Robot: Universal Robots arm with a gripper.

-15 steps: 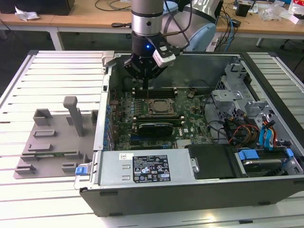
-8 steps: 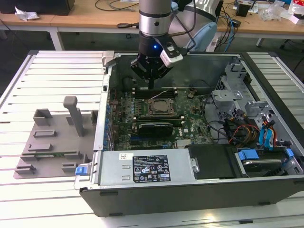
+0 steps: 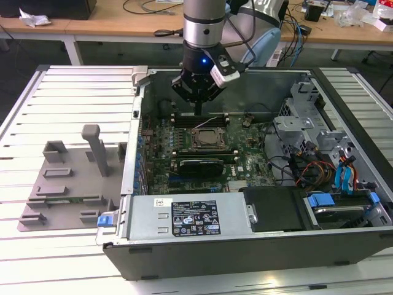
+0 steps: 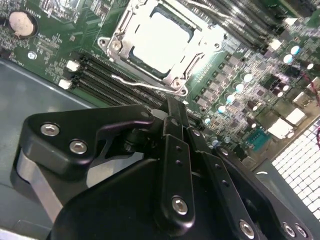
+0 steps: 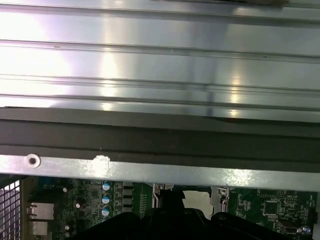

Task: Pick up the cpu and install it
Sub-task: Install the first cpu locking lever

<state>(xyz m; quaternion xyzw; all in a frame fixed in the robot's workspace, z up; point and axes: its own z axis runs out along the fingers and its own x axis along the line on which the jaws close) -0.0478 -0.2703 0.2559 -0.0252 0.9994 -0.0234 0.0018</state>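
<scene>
The cpu [image 4: 161, 40], a flat square chip with a pale silvery top, lies inside the socket frame [image 4: 119, 37] on the green motherboard [image 3: 245, 161]. In the exterior view the cpu [image 3: 207, 137] sits mid-board inside the open computer case [image 3: 233, 243]. My gripper [image 3: 198, 112] hangs above the board just behind the socket. Its black fingers [image 4: 176, 117] are pressed together with nothing between them, clear of the chip. A thin wire lever [image 4: 145, 86] lies between the fingertips and the socket.
A grey fixture plate [image 3: 67, 184] with upright posts lies on the slatted table at the exterior view's left. The power supply [image 3: 184, 218], drive bays and cables [image 3: 325, 172] fill the case front and right. The case's metal rim [image 5: 150, 170] runs close by the wrist.
</scene>
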